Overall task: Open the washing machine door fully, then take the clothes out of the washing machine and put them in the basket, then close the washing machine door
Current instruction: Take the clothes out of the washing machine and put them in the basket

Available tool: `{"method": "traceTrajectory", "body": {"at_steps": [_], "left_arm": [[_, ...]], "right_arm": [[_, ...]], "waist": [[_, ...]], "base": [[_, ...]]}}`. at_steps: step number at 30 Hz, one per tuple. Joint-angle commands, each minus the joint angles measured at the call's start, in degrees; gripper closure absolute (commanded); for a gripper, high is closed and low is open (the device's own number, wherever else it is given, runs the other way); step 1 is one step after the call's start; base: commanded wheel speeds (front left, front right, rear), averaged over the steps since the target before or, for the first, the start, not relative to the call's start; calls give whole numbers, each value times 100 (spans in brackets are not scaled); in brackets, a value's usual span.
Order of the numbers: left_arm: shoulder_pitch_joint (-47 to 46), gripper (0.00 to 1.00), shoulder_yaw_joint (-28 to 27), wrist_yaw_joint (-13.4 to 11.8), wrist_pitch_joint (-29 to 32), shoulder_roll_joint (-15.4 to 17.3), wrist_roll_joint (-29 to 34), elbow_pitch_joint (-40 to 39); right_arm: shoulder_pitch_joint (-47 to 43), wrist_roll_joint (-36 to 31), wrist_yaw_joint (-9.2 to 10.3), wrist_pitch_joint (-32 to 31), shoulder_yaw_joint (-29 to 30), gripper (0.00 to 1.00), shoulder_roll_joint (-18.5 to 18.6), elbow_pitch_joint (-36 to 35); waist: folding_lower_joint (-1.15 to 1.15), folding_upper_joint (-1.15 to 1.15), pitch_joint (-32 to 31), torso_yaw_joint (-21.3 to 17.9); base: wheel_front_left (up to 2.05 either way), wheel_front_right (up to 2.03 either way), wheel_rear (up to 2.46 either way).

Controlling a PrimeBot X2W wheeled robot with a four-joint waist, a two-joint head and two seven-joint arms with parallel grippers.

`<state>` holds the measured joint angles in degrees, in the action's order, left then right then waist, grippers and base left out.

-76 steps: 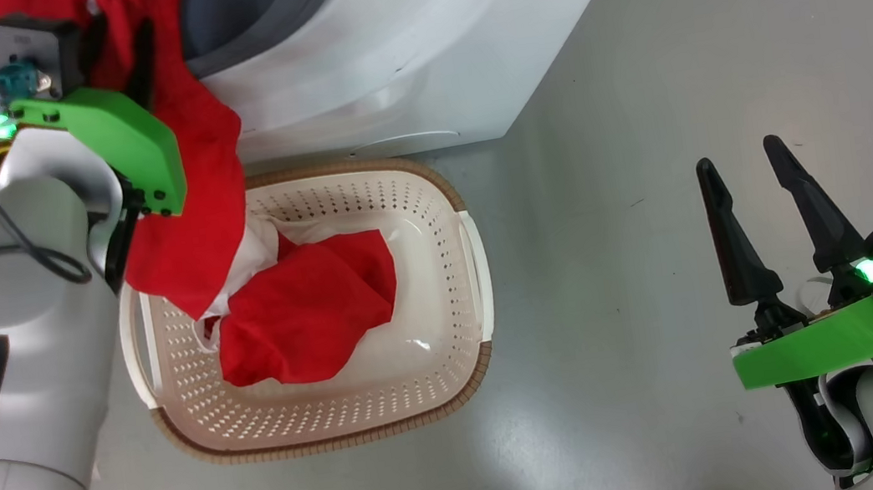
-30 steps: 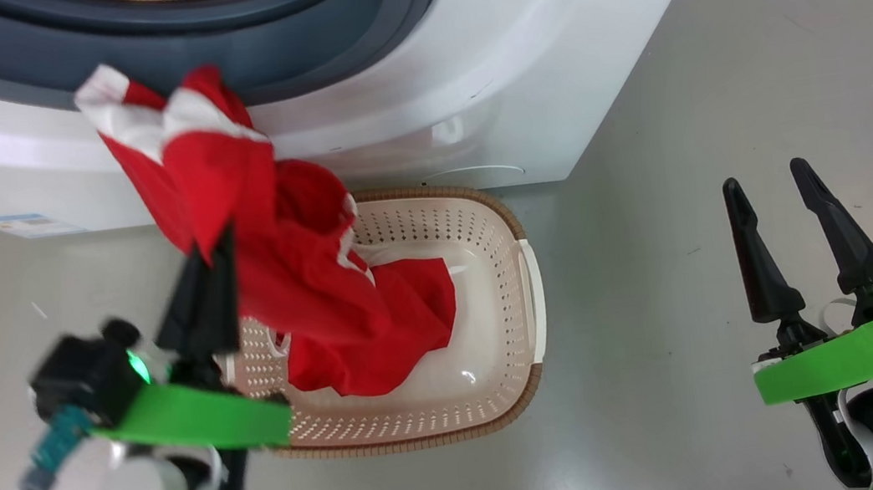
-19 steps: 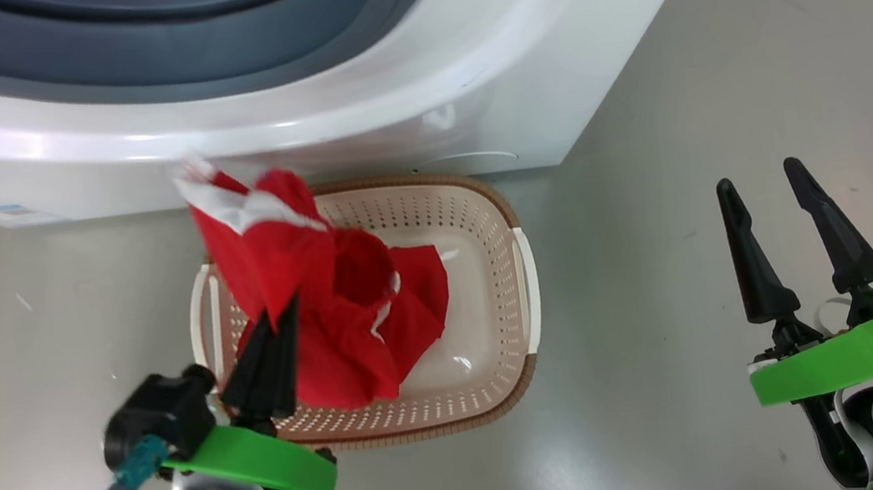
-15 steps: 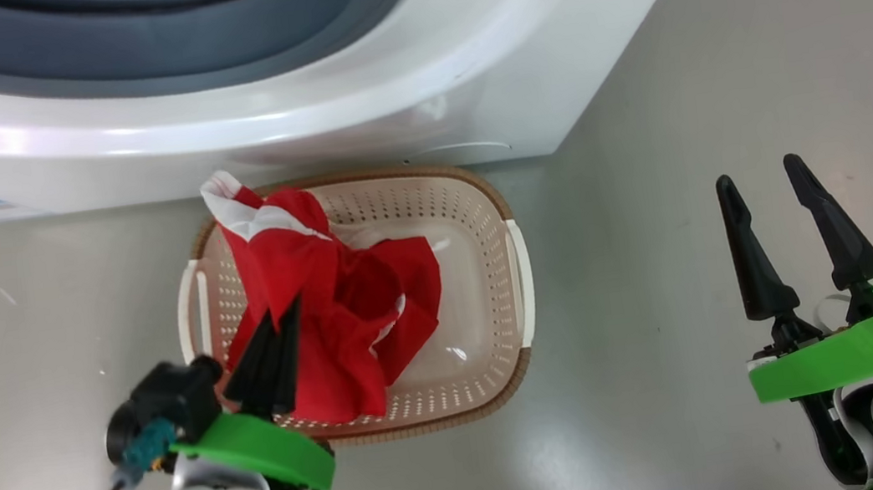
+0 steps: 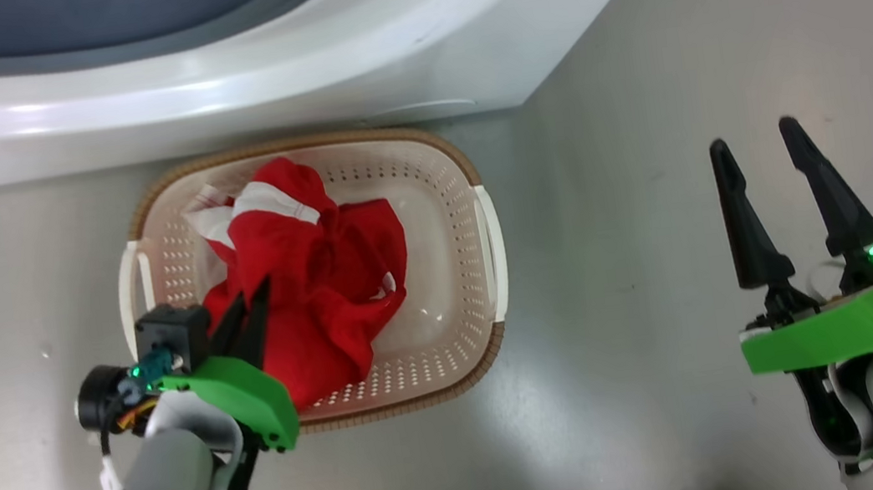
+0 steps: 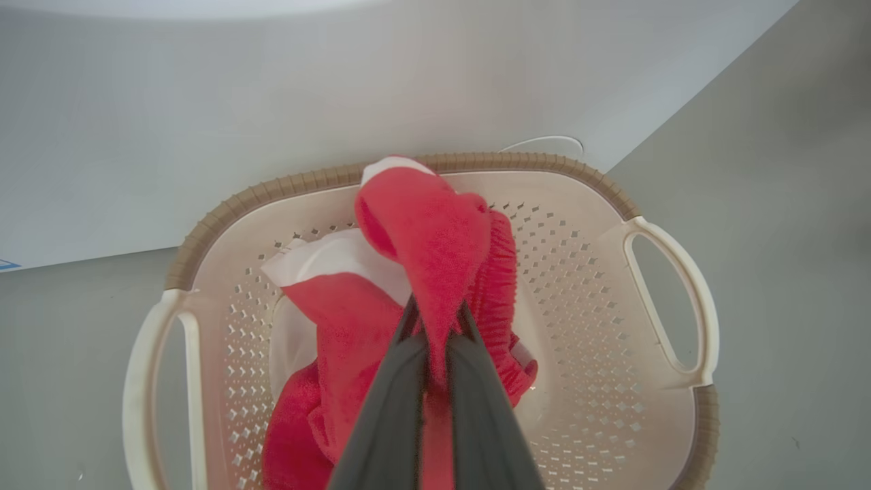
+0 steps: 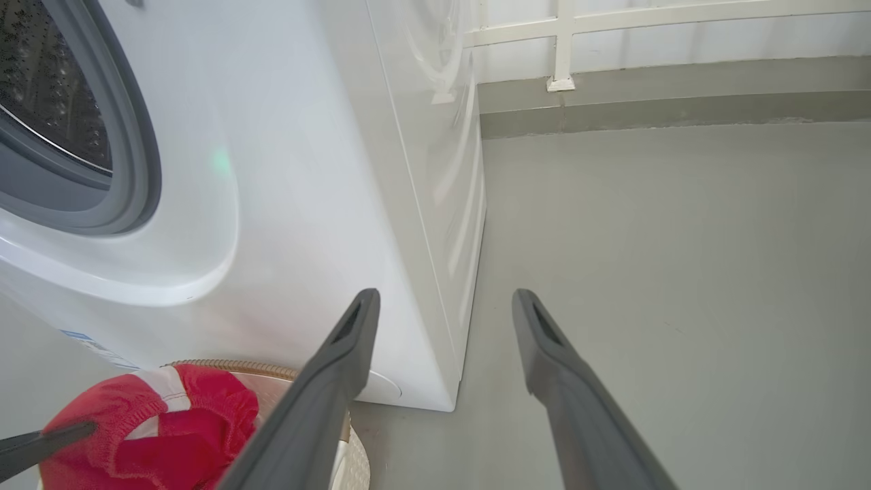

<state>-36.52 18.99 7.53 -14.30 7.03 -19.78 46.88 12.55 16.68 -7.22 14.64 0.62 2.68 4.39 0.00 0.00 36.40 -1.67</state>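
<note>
The red clothes (image 5: 325,293) with white trim lie bunched in the cream basket (image 5: 493,254) on the floor in front of the white washing machine (image 5: 378,59). My left gripper (image 5: 251,295) is over the basket's near left part, shut on a fold of the clothes (image 6: 429,231). In the left wrist view that fold rises from between the tips of my left gripper (image 6: 437,309). My right gripper (image 5: 753,134) hangs open and empty over bare floor, far right of the basket. The washing machine door is out of view.
The right wrist view has the washer's open mouth with grey gasket and steel drum (image 7: 47,88), the washer's side panel (image 7: 435,204) and grey floor (image 7: 680,238) running to a wall kerb. The basket's brown rim (image 6: 286,187) sits close against the washer's base.
My left gripper has carried the clothes down from the washer's front into the basket, and they now rest bunched inside. The head camera has tilted down. My right arm has stayed put.
</note>
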Motion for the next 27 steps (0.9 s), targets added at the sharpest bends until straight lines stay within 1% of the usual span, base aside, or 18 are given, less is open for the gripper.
{"method": "traceTrajectory", "body": {"at_steps": [1, 9, 12, 16, 17, 18, 19, 27], "left_arm": [[-46, 100, -105, -5, -70, 186, 12, 52], [-719, 100, 204, -5, -70, 239, -181, 1152], [-888, 100, 393, -5, -70, 244, -335, 1335], [-1004, 100, 499, -5, -70, 314, -555, 1446], [-1021, 52, 548, -5, -70, 334, -634, 1468], [-1026, 14, 564, -5, -70, 341, -675, 1462], [-1027, 0, 578, -5, -70, 350, -708, 1443], [-811, 0, 509, -4, -70, 404, -911, 1097]], "right_arm": [[65, 27, -26, 36, -159, 0, 20, -153], [268, 18, -26, 36, -279, 0, 20, -177], [326, 17, -26, 36, -323, 0, 20, -178], [353, 16, -26, 36, -334, 0, 20, -183], [346, 15, -26, 36, -323, 0, 20, -180], [346, 13, -26, 36, -314, 0, 20, -175], [347, 11, -26, 36, -305, 0, 20, -167], [311, -24, -26, 36, -279, 0, 20, -61]], "waist": [[0, 0, 136, -72], [0, 0, 437, -173], [0, 0, 515, -214], [0, 0, 549, -231], [0, 0, 543, -226], [0, 0, 538, -218], [0, 0, 525, -207], [0, 0, 222, -118]], "base": [[0, 0, 0], [0, 0, 0], [0, 0, 0], [0, 0, 0], [0, 0, 0], [0, 0, 0], [0, 0, 0], [0, 0, 0]]}}
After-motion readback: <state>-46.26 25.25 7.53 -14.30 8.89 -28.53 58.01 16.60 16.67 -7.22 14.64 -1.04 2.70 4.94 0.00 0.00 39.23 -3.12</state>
